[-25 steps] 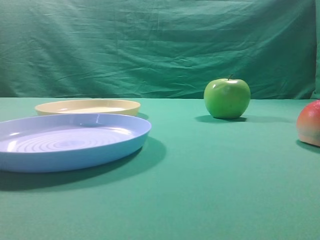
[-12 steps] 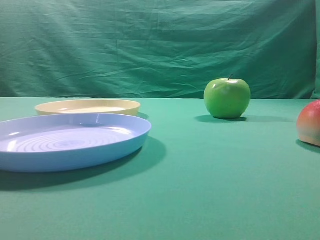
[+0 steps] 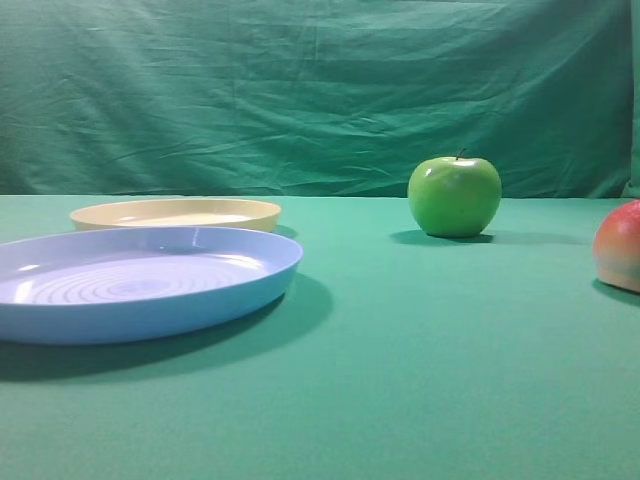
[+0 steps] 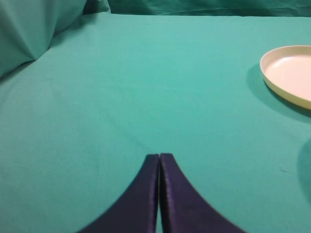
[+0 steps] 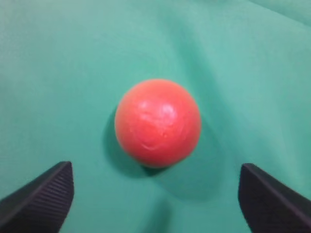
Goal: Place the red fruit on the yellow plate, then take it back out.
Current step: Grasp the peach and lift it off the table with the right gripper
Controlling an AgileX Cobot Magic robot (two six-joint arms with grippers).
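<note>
The red fruit (image 3: 620, 246) rests on the green cloth at the right edge of the exterior view, cut off by the frame. In the right wrist view the red fruit (image 5: 158, 123) lies just ahead of my right gripper (image 5: 155, 187), which is open wide with nothing between its fingers. The yellow plate (image 3: 176, 213) sits at the back left, behind the blue plate, and holds nothing. The yellow plate (image 4: 290, 74) also shows at the right edge of the left wrist view. My left gripper (image 4: 159, 156) is shut on nothing, above bare cloth. Neither gripper shows in the exterior view.
A larger light blue plate (image 3: 140, 282) with a ringed centre lies at front left. A glossy green apple (image 3: 454, 195) stands at the back, right of centre. A green cloth backdrop (image 3: 320, 90) hangs behind the table.
</note>
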